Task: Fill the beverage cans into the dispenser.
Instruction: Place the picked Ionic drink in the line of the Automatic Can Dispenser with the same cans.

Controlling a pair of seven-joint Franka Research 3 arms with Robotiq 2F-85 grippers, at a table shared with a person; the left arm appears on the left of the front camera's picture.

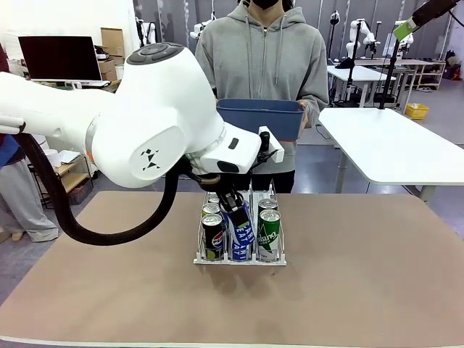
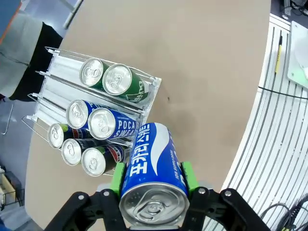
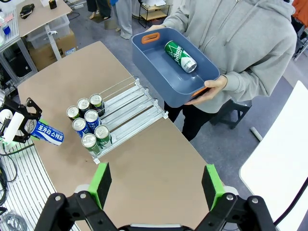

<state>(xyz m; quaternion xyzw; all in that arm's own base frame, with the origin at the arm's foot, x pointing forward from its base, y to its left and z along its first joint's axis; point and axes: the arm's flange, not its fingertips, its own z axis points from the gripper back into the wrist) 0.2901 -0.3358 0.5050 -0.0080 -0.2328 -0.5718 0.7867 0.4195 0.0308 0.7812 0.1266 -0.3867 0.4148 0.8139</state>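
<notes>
Pocari Sweat can (image 2: 154, 154) sat clamped in the left gripper (image 2: 153, 177); it needed tipping upright over the dispenser's (image 2: 55, 79) middle lane.

Pocari can (image 2: 153, 168): blue, white wave | dispenser (image 3: 128, 99): white | bin (image 3: 156, 67): blue (orange handles)

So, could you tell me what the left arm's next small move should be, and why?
Probably carry the held Pocari can to the dispenser's middle lane and lower it behind the two Pocari cans: the left tool grips it at the near end, and that lane's far stretch is free.
</notes>
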